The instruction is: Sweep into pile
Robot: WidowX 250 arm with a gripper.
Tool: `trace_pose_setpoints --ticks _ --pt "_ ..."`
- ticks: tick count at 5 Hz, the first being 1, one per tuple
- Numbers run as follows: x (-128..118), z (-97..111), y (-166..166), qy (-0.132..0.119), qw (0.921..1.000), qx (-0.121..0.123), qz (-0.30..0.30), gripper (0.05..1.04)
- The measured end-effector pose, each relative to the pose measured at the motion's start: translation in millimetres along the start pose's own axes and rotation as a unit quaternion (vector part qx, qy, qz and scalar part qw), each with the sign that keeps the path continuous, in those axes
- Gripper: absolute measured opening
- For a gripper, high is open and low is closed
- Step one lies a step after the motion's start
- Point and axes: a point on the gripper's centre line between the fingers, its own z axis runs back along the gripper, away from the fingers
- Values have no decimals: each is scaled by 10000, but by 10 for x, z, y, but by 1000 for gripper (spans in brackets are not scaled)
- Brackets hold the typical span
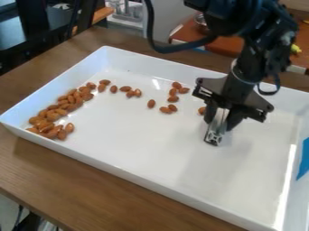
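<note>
The claw (221,121) is hanging over the right half of the white tray (136,135), its fingers apparently clamping a metallic tool (215,131). Almonds (53,116) are clustering along the tray's left edge; others are lying scattered toward its far edge, one beside the claw. The tray is resting on the tabletop (36,164).

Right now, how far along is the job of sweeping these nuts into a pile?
Partly done, it seems: most nuts are bunched along one side of the tray. In hand: the gripper holds a silvery tool, low in the tray. Left to gather: the loose nuts toward the far side, including one beside the gripper.
</note>
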Motion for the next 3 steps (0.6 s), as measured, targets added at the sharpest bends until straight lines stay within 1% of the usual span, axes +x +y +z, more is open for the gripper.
trace_pose_setpoints --ticks 1,2,3 --pt "81 -72 134 83 9999 20 109 379" --pt "108 -126 250 271 9994 -141 142 379" --pt "140 -196 459 524 9975 -451 178 379"
